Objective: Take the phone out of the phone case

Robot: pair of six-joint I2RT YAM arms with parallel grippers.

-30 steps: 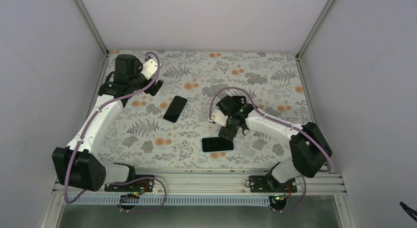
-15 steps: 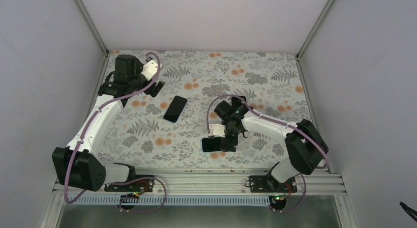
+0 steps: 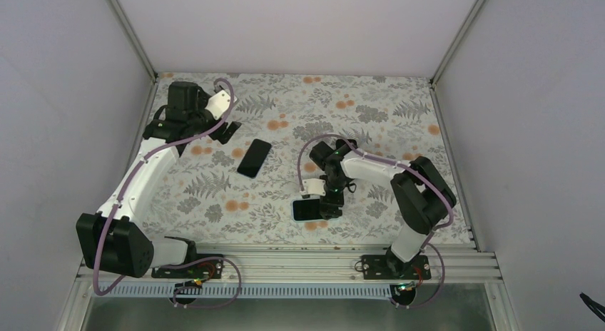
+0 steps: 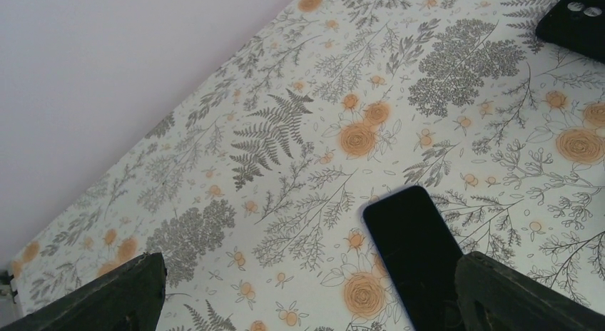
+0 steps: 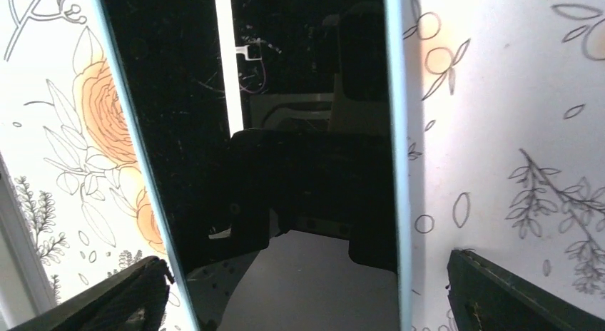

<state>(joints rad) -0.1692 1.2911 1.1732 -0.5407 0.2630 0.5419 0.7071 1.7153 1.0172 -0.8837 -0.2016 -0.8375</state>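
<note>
Right wrist: phone (image 5: 285,131) lies screen-up between wide-open fingers of right tool (image 5: 314,292).

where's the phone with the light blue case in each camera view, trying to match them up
Top external: the blue-cased phone lies low centre, under the right gripper.
Left wrist: not in it; the slab there is the black phone.
Right wrist: the blue-cased phone fills the middle, between the open jaws.
Shared landmark: the floral cloth shows in all three.
</note>
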